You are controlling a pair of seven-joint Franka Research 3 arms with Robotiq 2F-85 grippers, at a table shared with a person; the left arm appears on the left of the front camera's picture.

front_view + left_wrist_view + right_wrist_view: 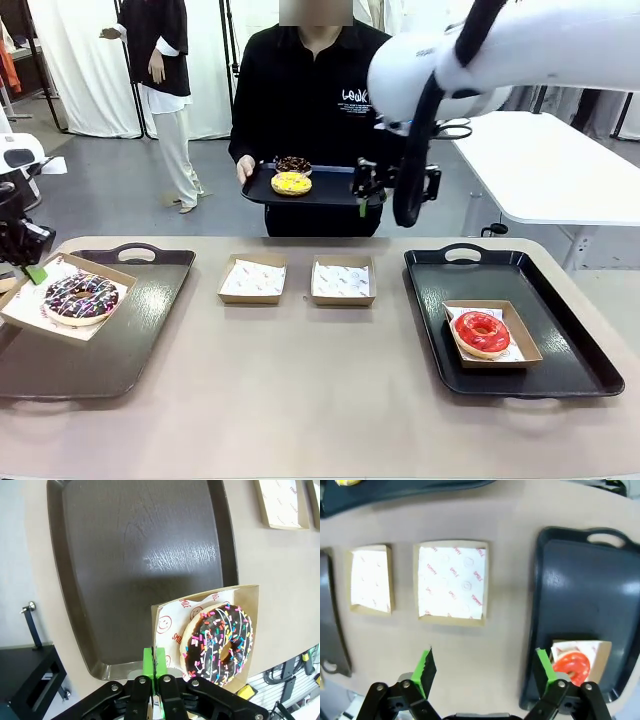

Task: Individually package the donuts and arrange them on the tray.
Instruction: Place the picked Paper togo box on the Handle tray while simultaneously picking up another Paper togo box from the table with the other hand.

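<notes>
Left tool (154,661) pinches the brown cardboard box (170,625) holding one sprinkled chocolate donut (218,645), one glossy red donut (482,332) sits right, two donuts (291,183) far; right tool (484,661) spread.

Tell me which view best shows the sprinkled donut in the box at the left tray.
The left wrist view: the boxed sprinkled donut sits close up, icing and sprinkles clear, the left gripper shut on its box. The front view shows it smaller, at the left edge.

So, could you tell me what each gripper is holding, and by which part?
The left gripper pinches the edge of the cardboard box carrying the sprinkled chocolate donut; the right gripper is open, holding nothing.
</notes>
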